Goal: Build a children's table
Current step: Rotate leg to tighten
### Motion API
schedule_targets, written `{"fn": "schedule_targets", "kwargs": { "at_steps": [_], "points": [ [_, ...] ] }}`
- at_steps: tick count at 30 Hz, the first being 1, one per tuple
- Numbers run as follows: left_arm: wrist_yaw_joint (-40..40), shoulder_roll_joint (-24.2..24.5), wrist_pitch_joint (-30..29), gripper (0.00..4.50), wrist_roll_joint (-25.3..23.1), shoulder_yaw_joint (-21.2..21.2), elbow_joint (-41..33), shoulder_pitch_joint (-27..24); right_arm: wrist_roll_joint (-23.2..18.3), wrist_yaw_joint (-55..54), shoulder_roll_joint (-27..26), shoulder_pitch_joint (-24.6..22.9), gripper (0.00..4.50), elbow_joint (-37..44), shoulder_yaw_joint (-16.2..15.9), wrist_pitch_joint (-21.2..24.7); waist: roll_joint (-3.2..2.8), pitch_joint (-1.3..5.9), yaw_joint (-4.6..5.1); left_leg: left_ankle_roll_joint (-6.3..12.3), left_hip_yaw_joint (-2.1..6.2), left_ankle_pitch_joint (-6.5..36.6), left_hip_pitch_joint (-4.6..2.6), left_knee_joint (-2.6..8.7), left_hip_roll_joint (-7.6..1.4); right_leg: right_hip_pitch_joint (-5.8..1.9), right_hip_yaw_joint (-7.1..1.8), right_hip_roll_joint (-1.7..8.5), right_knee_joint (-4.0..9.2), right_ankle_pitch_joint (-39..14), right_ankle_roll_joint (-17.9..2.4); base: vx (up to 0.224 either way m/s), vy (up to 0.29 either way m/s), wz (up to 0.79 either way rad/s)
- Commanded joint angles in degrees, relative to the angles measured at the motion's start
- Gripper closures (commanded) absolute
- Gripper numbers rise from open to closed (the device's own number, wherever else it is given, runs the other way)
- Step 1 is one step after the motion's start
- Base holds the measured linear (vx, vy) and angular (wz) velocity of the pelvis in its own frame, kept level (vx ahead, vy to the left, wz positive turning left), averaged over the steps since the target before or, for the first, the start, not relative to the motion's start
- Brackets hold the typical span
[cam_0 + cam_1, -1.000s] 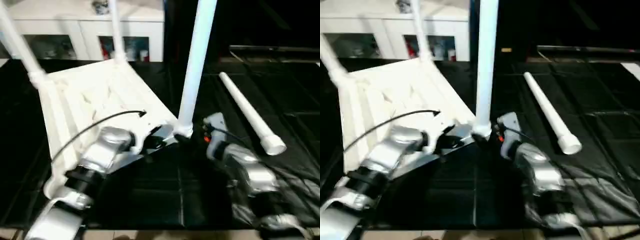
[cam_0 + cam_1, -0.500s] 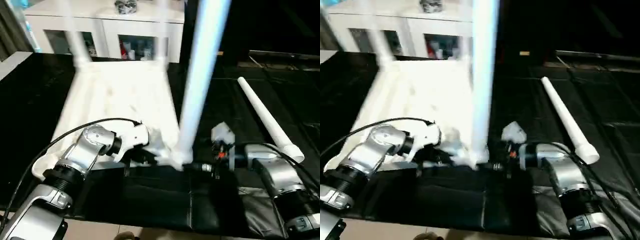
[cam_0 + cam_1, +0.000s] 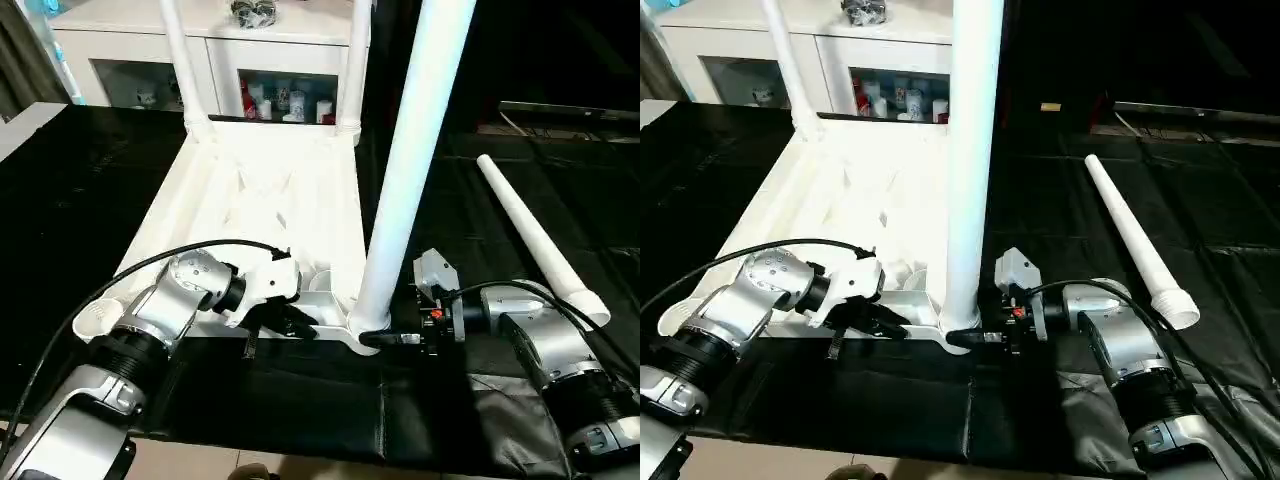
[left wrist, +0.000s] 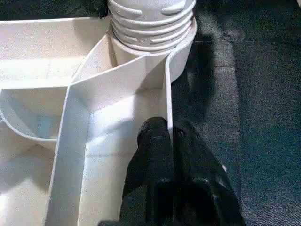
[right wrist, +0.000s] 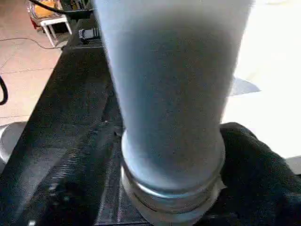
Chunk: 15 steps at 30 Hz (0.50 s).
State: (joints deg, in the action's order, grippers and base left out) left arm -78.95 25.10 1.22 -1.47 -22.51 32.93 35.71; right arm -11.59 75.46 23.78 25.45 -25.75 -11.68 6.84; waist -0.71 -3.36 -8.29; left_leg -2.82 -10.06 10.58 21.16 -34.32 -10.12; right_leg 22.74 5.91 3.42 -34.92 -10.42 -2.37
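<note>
Upturned white table top (image 3: 262,205) on black mat (image 3: 90,180), three legs seated upright, fourth leg (image 3: 536,238) lying loose to the right; left gripper (image 4: 170,141) pinched shut on the near rim wall, right gripper (image 3: 402,339) clasping the near-corner leg (image 3: 405,180) at its base.

Bright and even overhead in the head views, glaring off the white table top (image 3: 262,205). Sharp there now. Soft, hazy blur across the near leg (image 5: 169,94) up close; deep shadow beside the corner socket (image 4: 150,28).
</note>
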Motion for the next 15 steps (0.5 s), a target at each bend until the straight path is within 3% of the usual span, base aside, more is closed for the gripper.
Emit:
{"fn": "schedule_targets", "kwargs": {
  "at_steps": [1,10,15],
  "points": [
    [-2.0,-0.1,1.4,4.5,-1.2,-2.2,0.2,1.2,-0.1,0.7,0.2,0.9,1.45,-0.8,-0.4,-0.3,0.05,4.24,0.35,3.5,1.21,9.3,-0.8,3.68,-3.85,-3.03,-3.77,5.98,4.76,-15.3,-9.1,0.0,0.0,0.0],
    [0.3,-1.1,0.4,4.5,-1.6,-1.5,1.4,1.2,-0.3,0.1,-0.8,-0.7,1.78,0.2,-0.7,0.7,-0.03,4.15,0.37,3.28,1.18,9.9,-0.85,3.7,-3.78,-3.06,-3.75,5.97,4.92,-16.0,-9.0,0.0,0.0,0.0],
    [5.9,-4.3,-6.4,4.5,0.5,1.7,0.8,1.7,-0.7,-7.0,-3.5,-2.6,1.78,1.8,0.7,5.4,-0.12,3.64,0.63,2.05,1.24,13.3,-1.47,4.05,-3.89,-2.81,-3.72,6.05,5.64,-21.6,-8.4,0.0,0.0,0.0]
  ]
}}
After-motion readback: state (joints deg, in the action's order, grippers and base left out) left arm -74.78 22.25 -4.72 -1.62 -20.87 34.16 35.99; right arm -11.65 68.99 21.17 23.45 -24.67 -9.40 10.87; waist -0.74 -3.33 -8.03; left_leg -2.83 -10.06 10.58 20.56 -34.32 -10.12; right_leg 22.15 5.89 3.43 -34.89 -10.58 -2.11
